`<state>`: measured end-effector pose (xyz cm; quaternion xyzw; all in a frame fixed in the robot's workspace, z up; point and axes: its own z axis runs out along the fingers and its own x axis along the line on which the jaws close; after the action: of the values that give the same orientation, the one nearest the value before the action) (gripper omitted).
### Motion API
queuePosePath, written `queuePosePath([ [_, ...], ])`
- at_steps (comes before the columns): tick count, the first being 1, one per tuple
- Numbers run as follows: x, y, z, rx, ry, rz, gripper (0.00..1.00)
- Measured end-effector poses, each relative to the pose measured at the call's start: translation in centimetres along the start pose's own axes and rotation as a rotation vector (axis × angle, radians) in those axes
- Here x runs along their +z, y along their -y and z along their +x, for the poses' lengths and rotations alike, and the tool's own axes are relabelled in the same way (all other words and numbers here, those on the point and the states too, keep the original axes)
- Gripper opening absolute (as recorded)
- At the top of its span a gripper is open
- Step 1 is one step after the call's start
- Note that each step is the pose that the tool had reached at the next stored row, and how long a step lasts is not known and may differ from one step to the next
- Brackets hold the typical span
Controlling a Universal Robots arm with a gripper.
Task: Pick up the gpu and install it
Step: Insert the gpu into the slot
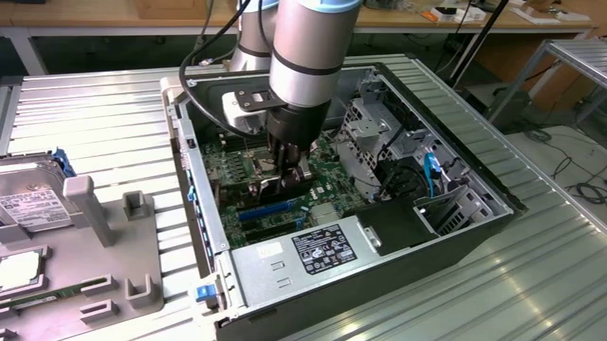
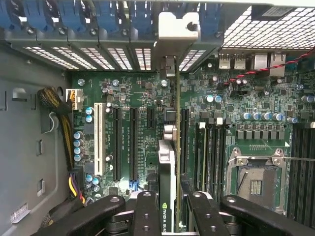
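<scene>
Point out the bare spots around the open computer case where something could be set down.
Free: ribbed table on the exterior view's right of the computer case, and the strip behind the grey holder. Crowded: inside the case, where the gripper holds the gpu over the motherboard.

Robot arm (image 1: 301, 67): one
Gripper (image 2: 170, 206): one
Gpu (image 2: 167, 167): one, edge-on between the fingers
Open computer case (image 1: 493, 186): one
Motherboard (image 2: 128, 91): one
Power supply (image 1: 303, 249): one
Empty CPU socket (image 2: 256, 179): one
White expansion slot (image 2: 98, 137): one
Hard drive (image 1: 27, 195): one
Grey parts holder (image 1: 95, 241): one
</scene>
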<state>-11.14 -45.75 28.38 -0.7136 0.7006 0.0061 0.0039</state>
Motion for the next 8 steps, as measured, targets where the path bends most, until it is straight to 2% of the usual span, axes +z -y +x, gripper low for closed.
queuePosePath([
  [8,0.39,-0.14,-0.03,0.024,-0.0002,0.0125,0.27],
])
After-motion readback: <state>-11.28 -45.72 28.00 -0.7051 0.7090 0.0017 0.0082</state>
